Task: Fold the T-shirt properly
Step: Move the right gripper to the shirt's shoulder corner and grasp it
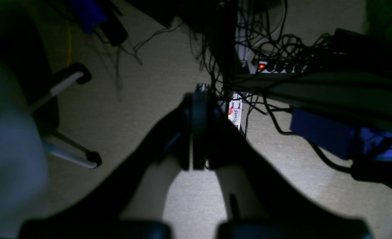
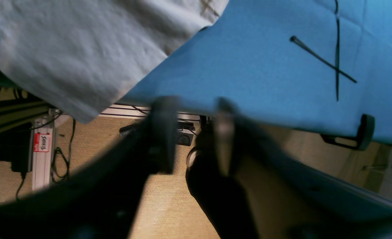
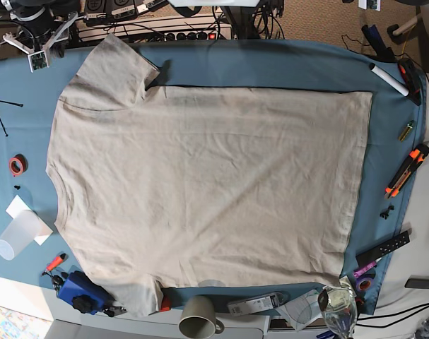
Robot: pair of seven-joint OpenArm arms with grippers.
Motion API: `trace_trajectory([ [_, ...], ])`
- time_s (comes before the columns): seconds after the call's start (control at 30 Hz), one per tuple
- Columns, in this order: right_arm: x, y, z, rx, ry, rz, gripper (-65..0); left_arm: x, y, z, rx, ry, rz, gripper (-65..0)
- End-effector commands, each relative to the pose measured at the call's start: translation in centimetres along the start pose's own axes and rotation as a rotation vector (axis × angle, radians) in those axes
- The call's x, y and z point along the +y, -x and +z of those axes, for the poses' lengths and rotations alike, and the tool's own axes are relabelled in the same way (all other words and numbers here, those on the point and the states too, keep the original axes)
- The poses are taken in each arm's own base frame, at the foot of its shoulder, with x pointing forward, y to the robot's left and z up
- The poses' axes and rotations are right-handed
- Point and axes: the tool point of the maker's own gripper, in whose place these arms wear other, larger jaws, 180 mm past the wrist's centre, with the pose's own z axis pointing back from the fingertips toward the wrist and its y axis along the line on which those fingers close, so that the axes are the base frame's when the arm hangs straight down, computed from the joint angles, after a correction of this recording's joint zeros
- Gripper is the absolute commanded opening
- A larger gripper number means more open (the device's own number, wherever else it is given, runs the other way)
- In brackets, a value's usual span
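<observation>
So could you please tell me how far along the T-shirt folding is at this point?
Done: the T-shirt lies spread flat on the blue table cloth, with no fold in it yet. In hand: nothing; the right gripper is open off the table's edge beside a sleeve, and the left gripper is shut over the floor, holding no cloth. Left: every fold, sleeves and body.

1. The left tool [image 1: 199,132] is a dark, blurred silhouette in its wrist view.
2. The right tool [image 2: 191,132] is motion-blurred.
3. The T-shirt [image 2: 83,49] is cut off by the right wrist view's top edge.
</observation>
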Motion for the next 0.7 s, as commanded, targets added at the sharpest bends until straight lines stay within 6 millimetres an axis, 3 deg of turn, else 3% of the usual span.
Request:
trace_trajectory([
  [0.0, -0.7, -0.4, 0.4, -0.011, 0.031, 0.022, -38.4, 0.1, 0.0, 0.6, -0.003, 0.000, -0.005, -65.0],
  [0.13, -1.3, 0.3, 0.1, 0.041, 0.078, -0.039, -38.4, 0.1, 0.0, 0.5, -0.003, 0.000, -0.005, -65.0],
  [0.33, 2.1, -0.8, -1.4, -0.026, -0.115, -0.174, -38.4, 0.0, -0.2, 0.4, -0.009, 0.000, -0.005, -65.0],
  [0.53, 4.6, 1.9, -3.5, 0.011, -0.281, -0.285, -38.4, 0.1, -0.3, 0.4, -0.009, 0.001, -0.010, -65.0],
  [0.67, 5.8, 3.0, -3.9, 0.022, -0.363, -0.281, -38.4, 0.1, -0.2, 0.4, -0.008, 0.001, -0.011, -65.0],
])
